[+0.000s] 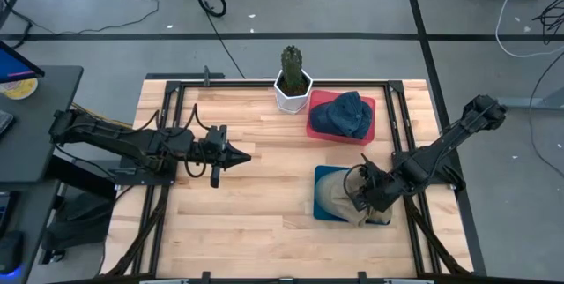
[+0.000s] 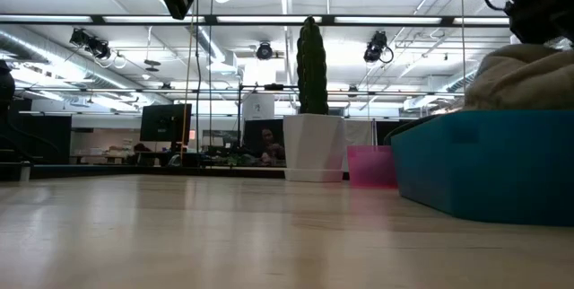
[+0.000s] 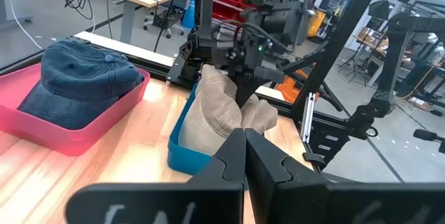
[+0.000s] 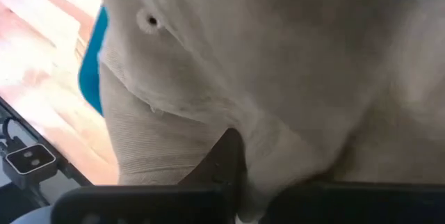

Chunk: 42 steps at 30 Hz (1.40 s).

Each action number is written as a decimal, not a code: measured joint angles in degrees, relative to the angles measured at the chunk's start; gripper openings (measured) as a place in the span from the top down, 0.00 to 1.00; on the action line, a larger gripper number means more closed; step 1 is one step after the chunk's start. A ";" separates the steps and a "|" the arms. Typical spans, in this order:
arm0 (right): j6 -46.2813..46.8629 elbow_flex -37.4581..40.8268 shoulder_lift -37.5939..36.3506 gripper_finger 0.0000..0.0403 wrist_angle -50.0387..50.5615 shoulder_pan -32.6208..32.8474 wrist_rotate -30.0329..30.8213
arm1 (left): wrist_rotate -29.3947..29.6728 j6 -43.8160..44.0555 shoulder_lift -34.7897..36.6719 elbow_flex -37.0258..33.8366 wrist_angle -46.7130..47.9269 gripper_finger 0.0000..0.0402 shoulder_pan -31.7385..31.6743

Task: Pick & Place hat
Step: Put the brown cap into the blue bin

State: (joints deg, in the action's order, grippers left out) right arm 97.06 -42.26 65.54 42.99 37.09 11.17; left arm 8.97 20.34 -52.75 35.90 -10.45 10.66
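Here the right pincer [image 1: 370,198] pinches the beige hat [image 1: 339,194] lying in the blue tray [image 1: 321,176], while the left pincer [image 1: 240,156], pressed together, waits well apart from that tray.

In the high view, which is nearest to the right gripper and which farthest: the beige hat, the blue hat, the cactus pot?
1. Beige hat: in the blue tray, right at the right gripper.
2. Blue hat: in the pink tray, toward the table's far edge.
3. Cactus pot: at the far edge, beyond the pink tray.
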 joint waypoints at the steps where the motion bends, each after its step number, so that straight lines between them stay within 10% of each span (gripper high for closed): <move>1: 0.41 0.91 0.00 0.96 -1.26 0.18 0.02 | 0.00 0.00 0.00 0.00 0.01 0.99 0.00; 30: 6.63 6.18 -1.83 0.71 -8.54 2.28 -0.20 | 1.51 1.11 0.00 0.00 0.01 0.99 0.01; 42: 5.94 5.18 -11.09 0.37 -3.17 2.28 -3.71 | 1.51 0.90 0.00 0.02 -0.01 0.99 0.00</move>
State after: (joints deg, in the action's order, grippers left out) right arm 103.00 -37.08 54.45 39.82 39.38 7.46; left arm 10.48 21.23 -52.75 35.92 -10.46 10.66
